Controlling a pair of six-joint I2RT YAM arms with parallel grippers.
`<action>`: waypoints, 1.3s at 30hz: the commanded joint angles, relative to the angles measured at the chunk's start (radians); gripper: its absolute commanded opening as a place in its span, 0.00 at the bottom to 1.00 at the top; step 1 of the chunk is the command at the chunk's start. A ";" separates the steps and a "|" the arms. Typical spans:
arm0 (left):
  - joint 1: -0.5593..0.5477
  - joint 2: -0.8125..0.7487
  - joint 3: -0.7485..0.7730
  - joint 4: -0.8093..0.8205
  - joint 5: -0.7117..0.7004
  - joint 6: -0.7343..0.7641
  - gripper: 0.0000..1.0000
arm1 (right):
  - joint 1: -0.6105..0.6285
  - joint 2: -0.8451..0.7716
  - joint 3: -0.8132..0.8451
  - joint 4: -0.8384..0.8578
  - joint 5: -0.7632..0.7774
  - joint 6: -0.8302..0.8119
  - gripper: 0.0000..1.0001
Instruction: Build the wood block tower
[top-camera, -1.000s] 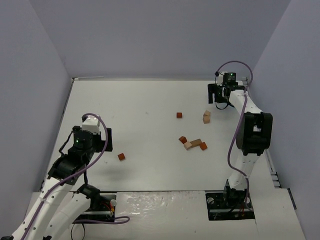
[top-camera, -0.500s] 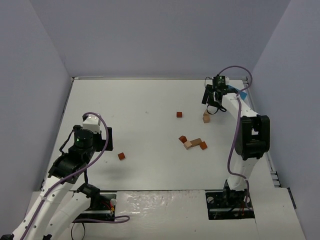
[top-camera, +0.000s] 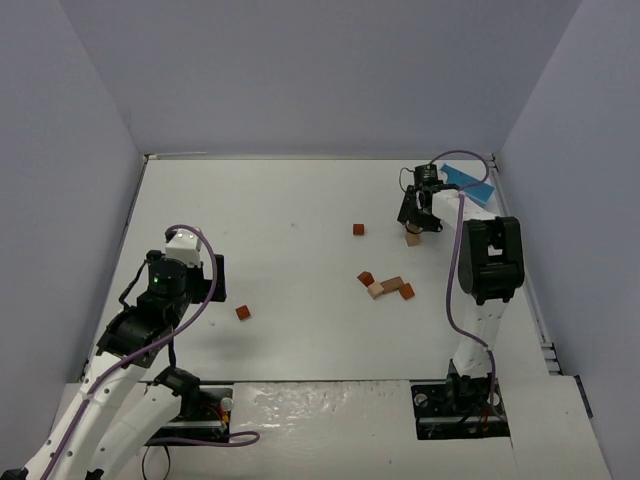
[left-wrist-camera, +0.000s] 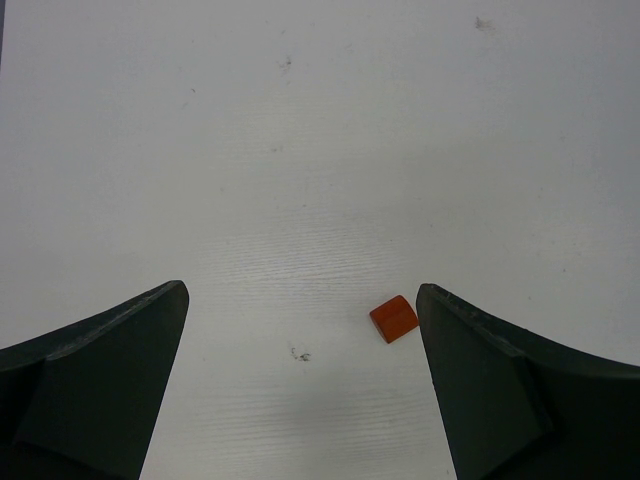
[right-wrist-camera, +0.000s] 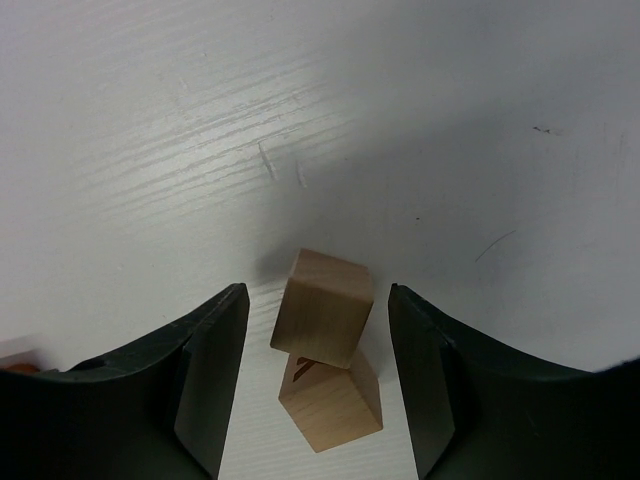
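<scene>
Two tan wooden cubes stand touching at the back right; the farther cube (right-wrist-camera: 322, 305) sits skewed against the nearer cube (right-wrist-camera: 332, 400), which bears a dark mark. My right gripper (right-wrist-camera: 315, 300) straddles this pair (top-camera: 413, 238), open, with a gap on each side of the farther cube. Over the left of the table hangs my left gripper (left-wrist-camera: 302, 295), wide open and holding nothing. A round-topped orange-red block (left-wrist-camera: 393, 318) lies on the table just inside its right finger, and shows in the top view (top-camera: 243, 313) too.
A red-brown cube (top-camera: 358, 230) lies alone mid-table. A cluster of orange-brown and tan blocks (top-camera: 386, 287) lies nearer the front. A light blue box (top-camera: 468, 180) sits in the back right corner behind the right arm. Grey walls enclose the table.
My right gripper has swung from the back right corner leftward and down over the tan cubes, its jaws narrowing. The blue box came into view. The left arm barely moved.
</scene>
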 joint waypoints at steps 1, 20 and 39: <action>0.005 0.011 0.009 0.057 0.010 -0.008 0.97 | 0.013 -0.007 0.051 0.015 0.025 -0.019 0.52; 0.006 0.007 0.010 0.057 0.017 -0.007 0.97 | 0.009 -0.007 0.045 0.014 -0.031 -0.253 0.22; 0.006 0.013 0.010 0.060 0.019 -0.005 0.97 | 0.012 0.005 0.042 0.014 -0.142 -0.371 0.18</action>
